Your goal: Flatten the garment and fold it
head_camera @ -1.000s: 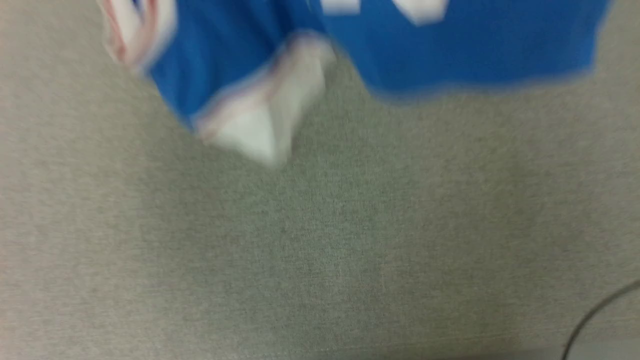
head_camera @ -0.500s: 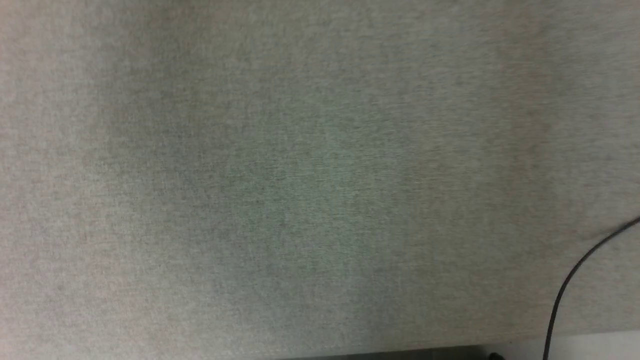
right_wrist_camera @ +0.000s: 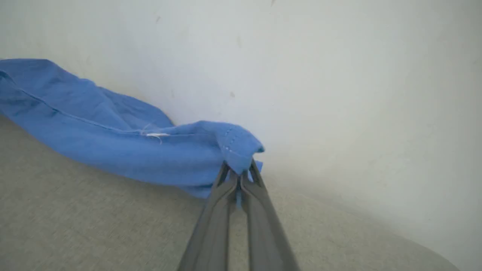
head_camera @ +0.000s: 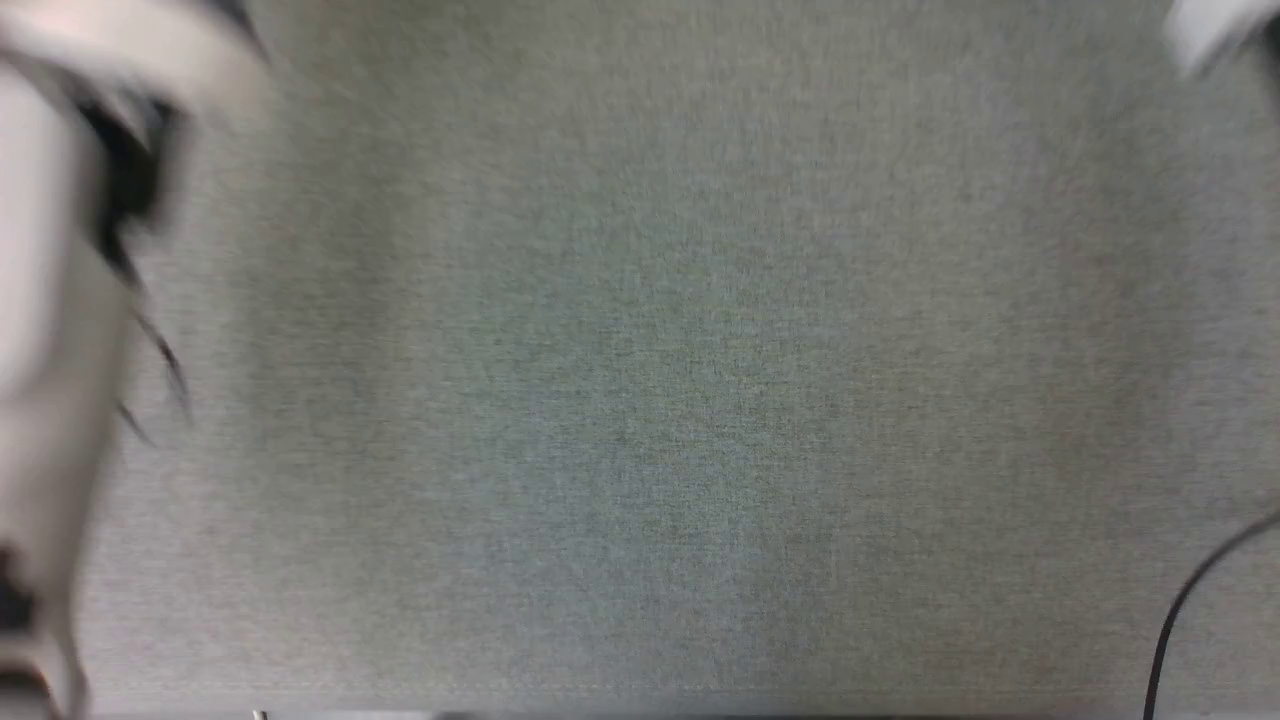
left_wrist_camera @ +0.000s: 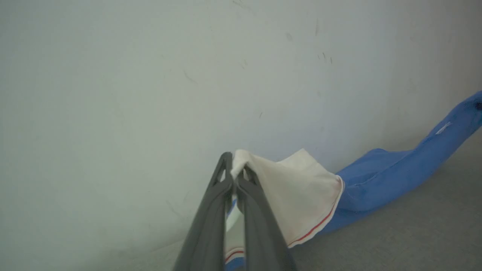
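In the left wrist view my left gripper (left_wrist_camera: 235,167) is shut on the edge of the garment's white sleeve (left_wrist_camera: 301,192), which has a red stripe along its trim. The garment's blue body (left_wrist_camera: 391,175) trails away to the right, low over the grey surface. In the right wrist view my right gripper (right_wrist_camera: 239,171) is shut on a stitched corner of the blue garment (right_wrist_camera: 113,139), which stretches off to the left. In the head view a blurred pale forearm (head_camera: 50,300) is at the left edge.
A grey fabric table top (head_camera: 650,400) spreads across the head view. A black cable (head_camera: 1180,600) curves in at its lower right. A pale arm part (head_camera: 1210,30) sits at the upper right corner. A pale wall (right_wrist_camera: 339,75) stands close behind the garment.
One second ago the blue garment hung blurred at the top of the head view; it then left that view. A blurred pale forearm has since come in at the left edge.
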Robot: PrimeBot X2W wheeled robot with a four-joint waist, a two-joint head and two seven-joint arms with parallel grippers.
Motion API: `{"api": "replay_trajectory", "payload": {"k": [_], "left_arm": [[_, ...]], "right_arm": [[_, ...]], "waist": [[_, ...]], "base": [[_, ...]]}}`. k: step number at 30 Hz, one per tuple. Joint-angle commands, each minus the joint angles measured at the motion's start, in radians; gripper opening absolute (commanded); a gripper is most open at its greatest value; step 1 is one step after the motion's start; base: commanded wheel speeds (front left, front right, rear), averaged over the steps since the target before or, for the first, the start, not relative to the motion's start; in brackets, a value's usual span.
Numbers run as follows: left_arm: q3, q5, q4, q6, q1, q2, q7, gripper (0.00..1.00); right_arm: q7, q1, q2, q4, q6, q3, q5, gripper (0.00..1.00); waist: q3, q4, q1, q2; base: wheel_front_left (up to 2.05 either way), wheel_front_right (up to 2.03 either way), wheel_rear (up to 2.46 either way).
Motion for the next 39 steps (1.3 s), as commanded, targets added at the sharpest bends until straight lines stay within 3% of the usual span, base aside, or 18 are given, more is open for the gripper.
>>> {"api": "replay_trajectory", "payload": {"k": [1,9,20,30,34,39], "left_arm": [[-0.008,-0.006,-0.004,-0.010,0.050,-0.008,-0.005,0.00],[-0.112,-0.064,-0.028,-0.026,0.435,0.032,0.119,0.00],[-0.151,-0.209,-0.241,-0.008,0.825,0.177,0.357,0.00],[-0.195,-0.299,-0.493,0.054,1.060,0.218,0.456,0.00],[-0.213,-0.307,-0.540,0.075,1.114,0.218,0.465,0.00],[-0.242,-0.320,-0.570,0.075,1.156,0.221,0.487,0.00]], "right_arm": [[-0.007,0.039,-0.002,0.001,-0.002,0.015,0.001,0.00],[-0.013,0.338,-0.057,-0.041,-0.002,0.133,0.054,0.00],[0.094,0.631,-0.193,-0.141,-0.002,0.246,0.193,0.00],[0.239,0.906,-0.332,-0.294,-0.002,0.218,0.346,0.00],[0.331,1.011,-0.373,-0.358,-0.002,0.182,0.397,0.00],[0.390,1.123,-0.415,-0.442,-0.002,0.105,0.382,0.00]], "waist": [[-0.105,0.023,0.0001,0.0000],[-0.319,0.060,0.0001,0.0000],[-0.533,0.082,0.0001,0.0000],[-0.633,0.086,0.0001,0.0000],[-0.645,0.082,0.0001,0.0000],[-0.647,0.078,0.0001,0.0000]], "base": [[0.00,0.00,0.00],[0.00,0.00,0.00],[0.00,0.00,0.00],[0.00,0.00,0.00],[0.00,0.00,0.00],[0.00,0.00,0.00]]}}
